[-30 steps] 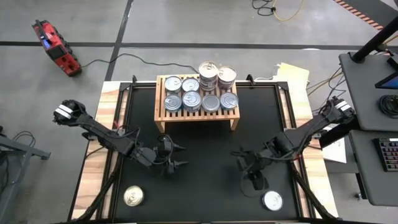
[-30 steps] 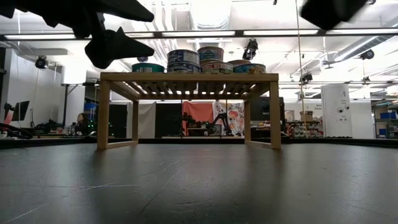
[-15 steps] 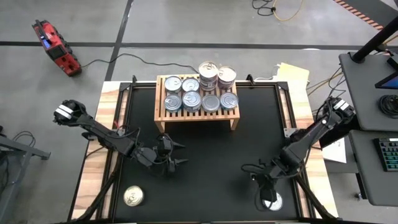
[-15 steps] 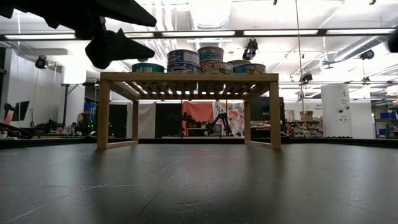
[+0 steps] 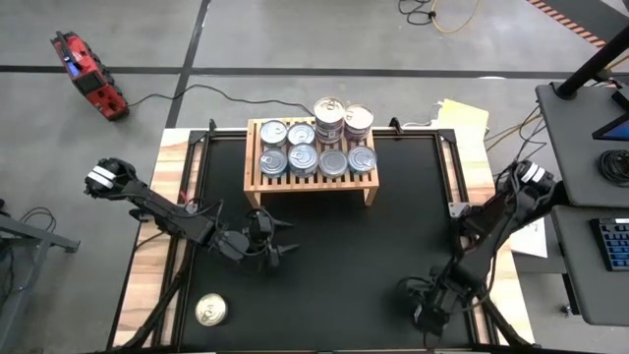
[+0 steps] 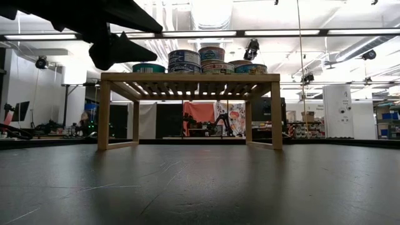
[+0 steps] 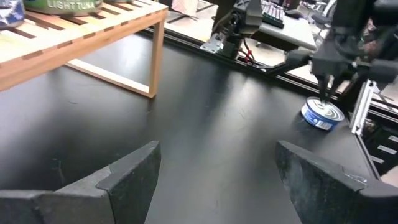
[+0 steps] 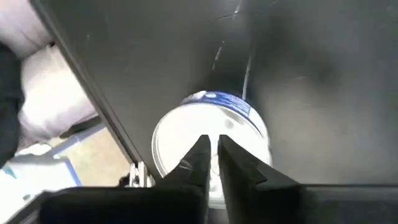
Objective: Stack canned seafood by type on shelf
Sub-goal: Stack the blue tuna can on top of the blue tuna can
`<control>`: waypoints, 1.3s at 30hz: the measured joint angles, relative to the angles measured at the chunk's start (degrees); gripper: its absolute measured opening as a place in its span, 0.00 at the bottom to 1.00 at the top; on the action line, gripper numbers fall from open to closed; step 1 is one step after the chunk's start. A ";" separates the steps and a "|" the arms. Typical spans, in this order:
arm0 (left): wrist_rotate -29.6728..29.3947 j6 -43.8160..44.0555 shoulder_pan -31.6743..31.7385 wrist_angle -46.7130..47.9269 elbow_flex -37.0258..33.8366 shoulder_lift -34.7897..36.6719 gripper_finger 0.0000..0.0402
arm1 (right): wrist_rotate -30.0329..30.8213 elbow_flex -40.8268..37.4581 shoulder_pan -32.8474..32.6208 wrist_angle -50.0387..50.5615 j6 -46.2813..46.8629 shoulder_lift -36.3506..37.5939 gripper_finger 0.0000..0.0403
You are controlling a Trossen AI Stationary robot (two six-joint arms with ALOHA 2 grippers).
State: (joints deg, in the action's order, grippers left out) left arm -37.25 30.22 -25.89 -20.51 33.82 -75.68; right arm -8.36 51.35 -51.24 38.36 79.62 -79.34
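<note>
One loose can (image 5: 209, 311) lies near table edge (image 5: 157, 285).

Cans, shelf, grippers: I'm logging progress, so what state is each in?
Shelf: upright, cans on its slatted top.
Shelf cans: upright, two back stacks taller.
Left can: loose on the table.
Right can: on the table under the right gripper.
Left gripper: open, empty.
Right gripper: shut above the right can.
</note>
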 joint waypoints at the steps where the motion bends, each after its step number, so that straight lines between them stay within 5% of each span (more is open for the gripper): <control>1: -0.36 0.00 0.07 -0.02 0.00 0.00 0.75 | -0.02 0.00 -0.33 -1.00 0.30 -1.02 0.04; 14: -1.28 0.04 0.45 -0.08 0.00 -0.14 0.75 | 1.34 0.18 -1.66 -5.82 -1.82 -7.60 0.03; 33: -1.26 2.08 0.51 -0.33 0.00 -0.22 0.75 | 23.14 0.13 7.98 -8.11 -26.34 -8.66 0.03; 39: -1.25 2.64 0.51 -0.49 0.00 -0.24 0.75 | 31.65 0.08 14.50 -21.33 -43.77 -10.98 0.03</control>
State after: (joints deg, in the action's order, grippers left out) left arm -38.50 32.86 -25.39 -21.00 33.82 -75.92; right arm 23.29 51.43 -36.74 17.03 35.84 -90.32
